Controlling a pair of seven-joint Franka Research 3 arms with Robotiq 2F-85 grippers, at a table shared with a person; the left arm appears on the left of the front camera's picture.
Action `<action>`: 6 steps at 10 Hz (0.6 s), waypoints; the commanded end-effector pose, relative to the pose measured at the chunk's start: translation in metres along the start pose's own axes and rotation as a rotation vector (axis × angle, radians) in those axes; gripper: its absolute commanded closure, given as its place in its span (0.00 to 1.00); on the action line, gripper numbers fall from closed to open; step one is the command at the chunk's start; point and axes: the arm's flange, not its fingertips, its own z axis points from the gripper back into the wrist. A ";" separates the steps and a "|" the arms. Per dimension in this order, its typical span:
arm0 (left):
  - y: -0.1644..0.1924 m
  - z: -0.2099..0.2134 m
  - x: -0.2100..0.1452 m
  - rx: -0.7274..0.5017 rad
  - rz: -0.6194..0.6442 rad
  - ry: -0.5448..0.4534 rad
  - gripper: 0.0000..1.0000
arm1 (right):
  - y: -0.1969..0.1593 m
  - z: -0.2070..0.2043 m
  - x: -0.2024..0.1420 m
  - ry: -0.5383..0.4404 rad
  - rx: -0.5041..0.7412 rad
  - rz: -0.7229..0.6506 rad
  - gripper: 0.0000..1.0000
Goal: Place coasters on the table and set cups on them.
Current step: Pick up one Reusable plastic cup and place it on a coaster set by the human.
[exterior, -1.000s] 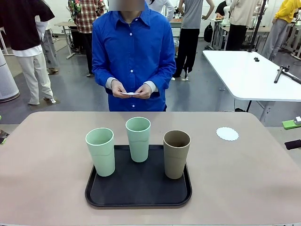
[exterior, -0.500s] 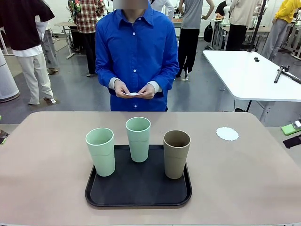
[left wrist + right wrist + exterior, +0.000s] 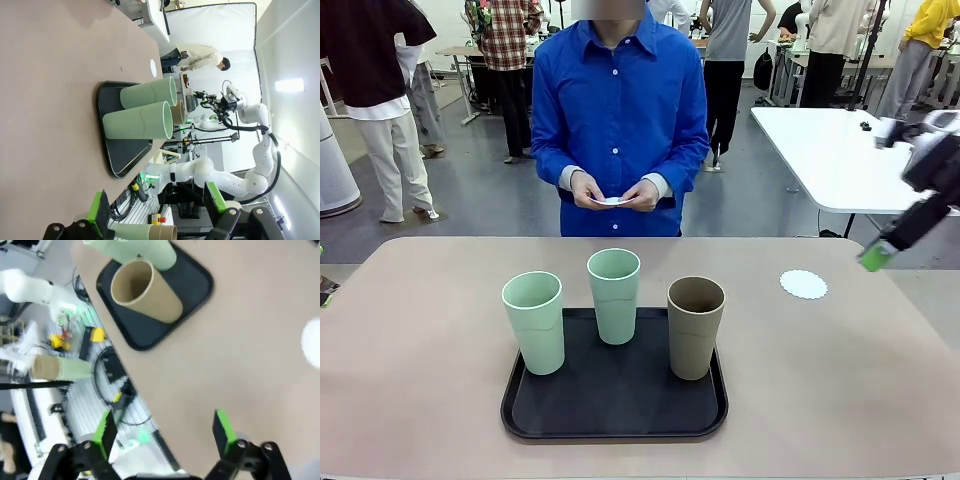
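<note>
Bright, even indoor light falls from overhead, so the cups (image 3: 615, 295) cast only faint, soft shadows on the tray (image 3: 610, 420). The front view is sharp, except the blurred right gripper (image 3: 873, 257). The right wrist view is soft throughout. In the left wrist view a light panel (image 3: 289, 85) glares white.

The black, green-padded right gripper (image 3: 876, 254) is blurring at the front view's right edge. The right wrist view is cutting off a blurred white paper coaster (image 3: 312, 347). In the left wrist view, mint green tumblers (image 3: 140, 125) are hiding most of the brown-taupe tumbler (image 3: 176, 112).
</note>
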 end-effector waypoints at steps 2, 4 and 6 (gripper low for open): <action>0.000 0.001 0.000 -0.010 -0.004 -0.006 0.00 | 0.003 -0.046 0.032 0.051 -0.050 0.204 0.00; 0.000 0.001 0.000 -0.010 -0.004 -0.006 0.00 | 0.005 -0.072 0.047 0.062 -0.125 0.305 0.00; 0.000 0.001 0.000 -0.010 -0.004 -0.006 0.00 | 0.006 -0.088 0.048 0.074 -0.109 0.343 0.00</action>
